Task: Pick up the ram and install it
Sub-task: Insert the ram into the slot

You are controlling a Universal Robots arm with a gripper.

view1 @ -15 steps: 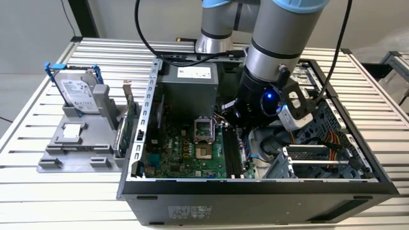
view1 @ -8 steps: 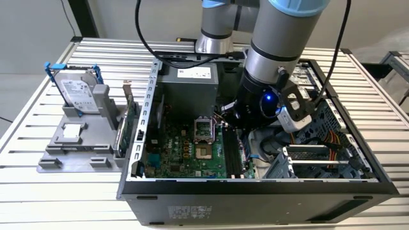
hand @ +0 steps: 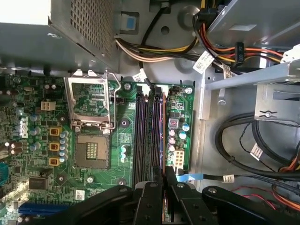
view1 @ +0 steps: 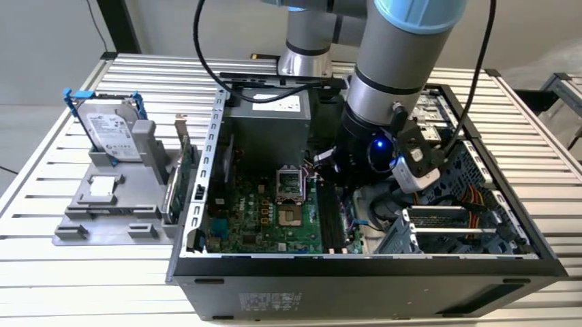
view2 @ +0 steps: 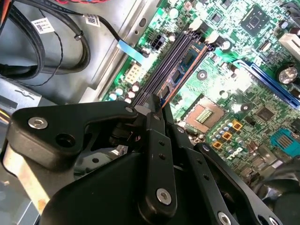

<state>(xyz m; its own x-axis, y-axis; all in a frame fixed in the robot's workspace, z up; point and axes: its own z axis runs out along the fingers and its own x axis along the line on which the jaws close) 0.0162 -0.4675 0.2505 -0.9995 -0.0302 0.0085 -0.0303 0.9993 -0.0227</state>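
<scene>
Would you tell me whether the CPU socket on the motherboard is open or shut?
Open: in the first wrist view the CPU socket shows bare contacts, with its metal frame swung back beside it.

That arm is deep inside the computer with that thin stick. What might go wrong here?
The ram sits edge-on along the memory slots, pinched by the gripper. If it is slightly off the slot's line, pressing down could jam it or bend the board. Loose cables lie close beside the motherboard, so the arm might snag one. The case wall leaves little room around the wrist.
</scene>
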